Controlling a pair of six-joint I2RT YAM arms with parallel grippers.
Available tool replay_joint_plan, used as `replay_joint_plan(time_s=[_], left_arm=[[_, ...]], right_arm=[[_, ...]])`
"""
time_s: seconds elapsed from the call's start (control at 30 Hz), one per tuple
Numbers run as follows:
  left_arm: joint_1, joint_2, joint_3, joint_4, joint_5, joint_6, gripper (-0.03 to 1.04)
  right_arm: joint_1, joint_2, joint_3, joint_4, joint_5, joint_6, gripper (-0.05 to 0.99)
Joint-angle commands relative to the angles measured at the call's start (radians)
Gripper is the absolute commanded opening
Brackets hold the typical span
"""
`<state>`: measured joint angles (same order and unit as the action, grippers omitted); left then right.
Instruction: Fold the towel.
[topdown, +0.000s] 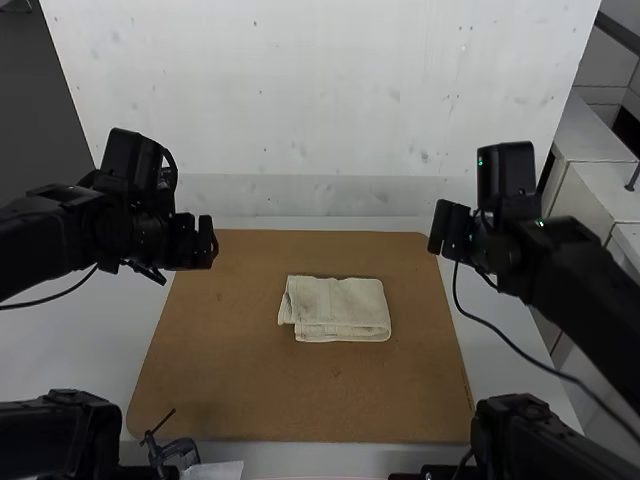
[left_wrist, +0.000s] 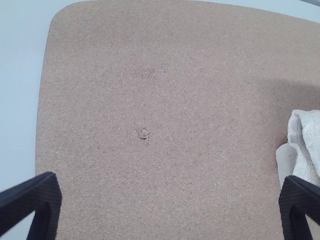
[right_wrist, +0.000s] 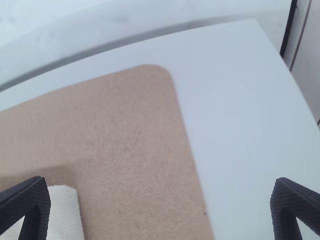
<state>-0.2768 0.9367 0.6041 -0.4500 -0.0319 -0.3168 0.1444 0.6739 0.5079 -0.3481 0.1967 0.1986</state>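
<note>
Towel (topdown: 345, 305): one, pale; I see it folded into a rectangle near the middle of the brown board (topdown: 240, 390).
My left gripper (topdown: 208, 243): spread wide, empty, near the board's far left corner.
My right gripper (topdown: 441, 228): likewise spread, empty, near the far right corner.

The right gripper's (topdown: 452, 230) black, tapered jaws stand wide apart. One partly hides the white towel (right_wrist: 66, 212), whose rounded corner lies on the brown mat (right_wrist: 132, 145), a soft shadow beside it. Past the mat's straight edge and rounded corner is the white table (right_wrist: 230, 110).
</note>
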Motion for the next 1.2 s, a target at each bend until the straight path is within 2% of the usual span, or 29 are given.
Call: replay_joint_plan(time_s=[0.0,0.2,0.27,0.5,0.6,0.83,1.03,1.17], left_arm=[[-0.005,-0.044,0.019,-0.004,-0.033,-0.039,0.97],[-0.007,-0.090,0.005,-0.004,-0.037,-0.064,0.97],[-0.005,-0.110,0.000,-0.004,-0.054,-0.065,0.97],[-0.005,-0.225,-0.017,-0.018,-0.092,-0.061,0.97],[-0.004,-0.271,-0.020,-0.049,-0.094,-0.056,0.97],[0.001,-0.423,-0.010,-0.062,-0.132,-0.044,0.97],[0.140,-0.507,0.031,-0.095,-0.083,-0.048,0.98],[0.194,-0.615,-0.030,-0.108,-0.066,-0.048,0.98]], right_arm=[[-0.054,-0.204,-0.080,0.006,0.014,-0.087,0.96],[-0.069,-0.404,-0.169,0.009,0.029,-0.111,0.96],[-0.066,-0.447,-0.186,0.009,0.035,-0.111,0.96],[-0.092,-0.623,-0.253,0.012,0.067,-0.157,0.96],[-0.097,-0.688,-0.267,0.020,0.079,-0.180,0.96],[-0.101,-0.688,-0.267,0.027,0.083,-0.182,0.96],[-0.106,-0.686,-0.276,0.038,0.079,-0.182,0.96],[-0.108,-0.685,-0.275,0.035,0.079,-0.182,0.96]])
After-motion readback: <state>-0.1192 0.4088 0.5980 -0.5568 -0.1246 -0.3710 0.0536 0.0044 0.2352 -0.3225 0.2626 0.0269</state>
